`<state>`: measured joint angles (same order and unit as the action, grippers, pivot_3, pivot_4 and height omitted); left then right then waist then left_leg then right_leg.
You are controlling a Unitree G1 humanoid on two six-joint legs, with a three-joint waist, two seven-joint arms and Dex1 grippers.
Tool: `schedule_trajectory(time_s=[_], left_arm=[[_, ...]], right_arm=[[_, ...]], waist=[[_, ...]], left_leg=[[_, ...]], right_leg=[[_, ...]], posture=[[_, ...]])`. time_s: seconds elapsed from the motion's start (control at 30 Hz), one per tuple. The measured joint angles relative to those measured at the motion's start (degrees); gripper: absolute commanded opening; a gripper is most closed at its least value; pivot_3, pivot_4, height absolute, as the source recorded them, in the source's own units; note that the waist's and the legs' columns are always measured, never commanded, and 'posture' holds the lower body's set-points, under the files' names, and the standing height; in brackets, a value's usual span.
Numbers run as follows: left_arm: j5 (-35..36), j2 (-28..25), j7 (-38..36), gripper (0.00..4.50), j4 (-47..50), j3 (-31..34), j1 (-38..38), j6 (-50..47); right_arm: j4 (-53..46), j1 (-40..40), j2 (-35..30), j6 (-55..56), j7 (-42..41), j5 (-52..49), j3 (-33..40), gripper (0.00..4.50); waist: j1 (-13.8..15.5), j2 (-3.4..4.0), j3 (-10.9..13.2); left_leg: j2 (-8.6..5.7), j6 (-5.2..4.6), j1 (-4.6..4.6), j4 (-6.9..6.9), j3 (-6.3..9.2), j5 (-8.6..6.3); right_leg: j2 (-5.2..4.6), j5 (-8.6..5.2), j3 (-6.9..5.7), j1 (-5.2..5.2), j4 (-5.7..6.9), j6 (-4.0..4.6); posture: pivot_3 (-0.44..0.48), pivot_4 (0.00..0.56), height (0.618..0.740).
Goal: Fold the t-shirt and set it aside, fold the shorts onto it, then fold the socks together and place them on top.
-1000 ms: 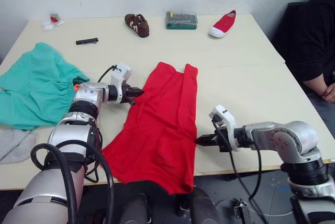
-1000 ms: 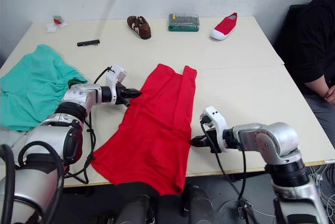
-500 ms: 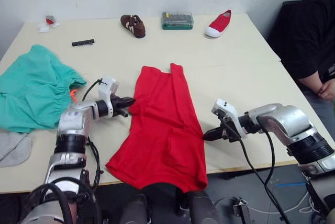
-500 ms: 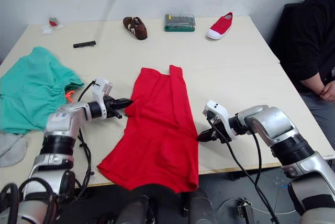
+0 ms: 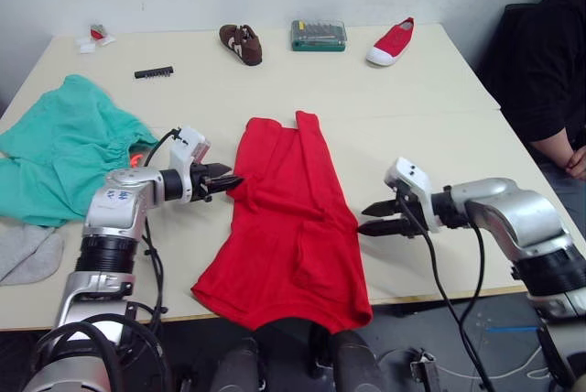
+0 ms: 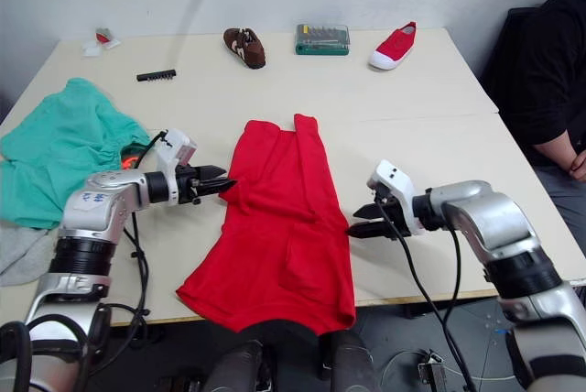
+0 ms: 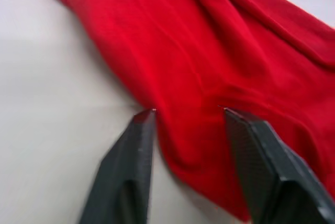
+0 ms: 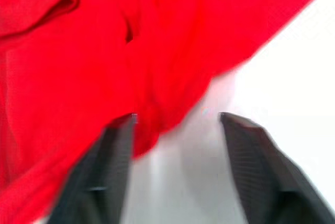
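The red t-shirt (image 5: 291, 218) lies in a long strip down the middle of the table (image 5: 430, 108), its near end hanging over the front edge. My left gripper (image 5: 236, 181) is open at the shirt's left edge, and in the left wrist view that edge lies between the fingers (image 7: 125, 171). At the shirt's right edge my right gripper (image 5: 363, 219) is also open, its fingers (image 8: 246, 166) spread beside the cloth. Bunched at the far left are the teal shorts (image 5: 64, 158). The grey socks (image 5: 27, 255) lie in front of them at the table's left edge.
Along the back of the table sit a brown shoe (image 5: 241, 44), a green case (image 5: 318, 35), a red shoe (image 5: 390, 41), a black strip (image 5: 153, 72) and a small red-and-white item (image 5: 94, 37). A person in black (image 5: 549, 71) sits at the right.
Both grippers have gone from shut to open and let go of the shirt's edges. The shirt now rests on the table. The camera has shifted a little.
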<state>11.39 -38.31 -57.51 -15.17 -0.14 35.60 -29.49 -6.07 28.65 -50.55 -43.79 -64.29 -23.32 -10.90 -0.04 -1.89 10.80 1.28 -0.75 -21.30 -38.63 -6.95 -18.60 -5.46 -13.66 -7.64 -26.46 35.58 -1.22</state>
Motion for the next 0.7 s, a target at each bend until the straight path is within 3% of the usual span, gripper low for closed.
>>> schedule_trajectory(time_s=[0.1, 0.27, 0.37, 0.53, 0.7], left_arm=[[-1.5, -7.9, -9.5, 4.26, 1.3, -1.1, -5.8, 14.8], [-2.2, -11.9, -20.9, 4.26, 0.7, -1.6, -11.2, 44.6], [-2.3, -11.9, -24.5, 4.26, -0.7, -2.5, -11.6, 58.6], [-2.2, -11.7, -27.9, 4.26, -3.7, -5.4, -11.2, 74.6], [-2.3, -11.3, -27.9, 4.26, -8.5, -8.3, -8.7, 84.4]], right_arm=[[-3.8, -10.1, -5.7, 15.3, -1.3, 4.8, 4.8, 3.40], [-4.1, -21.1, -5.9, 49.5, -3.2, 12.6, 8.5, 3.40], [-1.3, -22.6, -5.0, 65.6, -4.0, 15.0, 8.7, 3.40], [2.2, -23.1, -3.3, 79.5, -4.2, 17.7, 6.3, 3.40], [4.7, -21.1, -0.2, 84.4, -2.1, 21.2, 2.7, 3.40]], waist=[[0.0, 0.03, 0.0], [0.3, 0.05, 0.0], [0.4, 0.06, 0.0], [0.5, 0.07, 0.0], [0.4, 0.18, 0.1]], left_leg=[[0.02, 0.01, 0.11, 0.18, -0.13, -0.01], [0.04, -0.01, 0.17, 0.20, -0.11, -0.03], [0.05, -0.07, 0.18, 0.16, -0.12, 0.02], [0.12, -0.09, 0.18, 0.14, -0.13, 0.03], [0.17, -0.23, 0.16, -0.27, -0.13, -0.11]], right_leg=[[0.06, -0.01, 0.03, 0.04, -0.18, 0.00], [0.05, 0.00, 0.02, 0.12, -0.20, -0.01], [0.05, 0.04, 0.03, 0.13, -0.19, -0.02], [0.12, 0.05, 0.01, 0.12, -0.16, 0.00], [0.15, 0.05, 0.02, 0.18, -0.03, 0.01]], posture=[[0.000, 0.150, 0.740], [0.000, 0.150, 0.740], [0.000, 0.150, 0.740], [0.000, 0.150, 0.740], [0.000, 0.150, 0.740]])
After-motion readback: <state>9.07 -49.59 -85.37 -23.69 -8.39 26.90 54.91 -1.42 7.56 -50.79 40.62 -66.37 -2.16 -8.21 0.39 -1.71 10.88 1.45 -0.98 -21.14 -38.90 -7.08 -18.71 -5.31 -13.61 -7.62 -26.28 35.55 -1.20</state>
